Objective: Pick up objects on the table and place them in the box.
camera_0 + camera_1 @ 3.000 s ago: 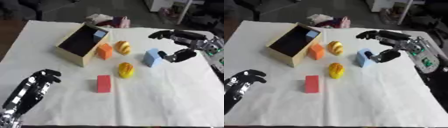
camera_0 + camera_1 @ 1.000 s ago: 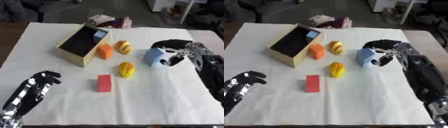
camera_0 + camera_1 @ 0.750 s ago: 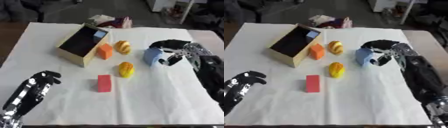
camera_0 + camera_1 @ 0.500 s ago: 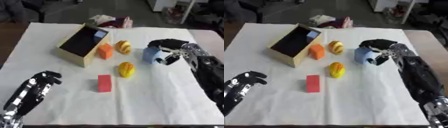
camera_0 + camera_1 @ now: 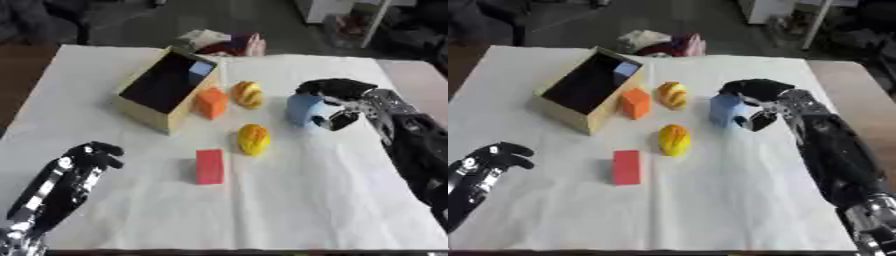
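Observation:
A light wooden box lies on the white cloth with its dark opening facing up, and a small blue piece sits inside at its far end. Beside the box stand an orange block and a yellow-orange oval thing. A second yellow oval and a red block lie nearer to me. My right hand curls over the top of a blue block, thumb at its right side; the block rests on the cloth. My left hand idles at the lower left, fingers relaxed.
The white cloth covers the table, its far edge bordering a dark floor. A bundle of pink and white fabric lies just beyond the far edge behind the box. A brown surface shows past the cloth's right edge.
My right hand has moved left from the table's right side to the blue block and curled its fingers and thumb round it. The other objects and my left hand have stayed put.

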Action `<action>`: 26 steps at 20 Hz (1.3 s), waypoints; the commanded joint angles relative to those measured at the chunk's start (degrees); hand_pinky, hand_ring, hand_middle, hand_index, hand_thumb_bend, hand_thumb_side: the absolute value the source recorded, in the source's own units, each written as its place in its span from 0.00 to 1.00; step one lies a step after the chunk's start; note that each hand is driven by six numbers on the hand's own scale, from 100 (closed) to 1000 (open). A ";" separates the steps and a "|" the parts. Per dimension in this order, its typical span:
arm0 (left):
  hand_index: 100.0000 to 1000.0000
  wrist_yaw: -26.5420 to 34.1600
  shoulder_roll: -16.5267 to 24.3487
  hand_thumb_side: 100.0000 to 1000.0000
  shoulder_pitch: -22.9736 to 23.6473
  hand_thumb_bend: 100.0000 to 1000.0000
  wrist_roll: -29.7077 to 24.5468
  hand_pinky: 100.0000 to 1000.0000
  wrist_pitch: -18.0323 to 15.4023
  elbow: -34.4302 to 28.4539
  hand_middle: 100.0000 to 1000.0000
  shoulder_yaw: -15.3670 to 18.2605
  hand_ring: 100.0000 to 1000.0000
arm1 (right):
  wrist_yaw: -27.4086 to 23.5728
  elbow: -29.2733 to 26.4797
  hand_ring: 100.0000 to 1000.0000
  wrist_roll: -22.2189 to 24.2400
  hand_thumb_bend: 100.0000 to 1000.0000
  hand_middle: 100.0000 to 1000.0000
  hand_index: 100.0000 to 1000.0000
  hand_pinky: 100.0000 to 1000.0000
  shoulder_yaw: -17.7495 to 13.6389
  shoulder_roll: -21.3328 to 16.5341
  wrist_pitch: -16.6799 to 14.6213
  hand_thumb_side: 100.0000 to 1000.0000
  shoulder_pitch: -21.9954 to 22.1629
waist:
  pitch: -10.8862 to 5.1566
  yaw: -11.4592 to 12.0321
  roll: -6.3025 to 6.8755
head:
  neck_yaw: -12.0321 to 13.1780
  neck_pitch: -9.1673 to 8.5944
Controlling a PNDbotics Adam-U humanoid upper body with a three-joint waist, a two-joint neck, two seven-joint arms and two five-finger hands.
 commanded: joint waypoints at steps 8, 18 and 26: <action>0.72 0.15 0.49 0.72 -0.55 0.00 -0.22 0.81 -0.06 -0.90 0.64 0.07 0.62 | -1.97 -1.84 0.76 -3.32 0.04 0.43 0.67 0.83 -0.65 -0.98 -0.33 0.00 -1.00 | -0.83 0.00 0.15 | -0.08 0.26; 0.72 0.17 0.51 0.72 -0.50 0.00 -0.22 0.80 -0.07 -0.92 0.64 0.04 0.62 | -13.30 -6.48 0.71 -4.18 0.00 0.38 0.65 0.81 -0.73 -0.92 -0.91 0.00 -3.92 | -0.97 0.20 0.19 | -0.15 0.26; 0.72 0.34 0.22 0.72 -0.66 0.00 -0.50 0.80 -0.06 -0.87 0.64 -0.28 0.62 | -18.35 -7.14 0.70 -0.25 0.00 0.38 0.65 0.81 -1.02 2.80 0.67 0.00 -10.18 | -0.94 1.08 0.44 | -1.00 0.26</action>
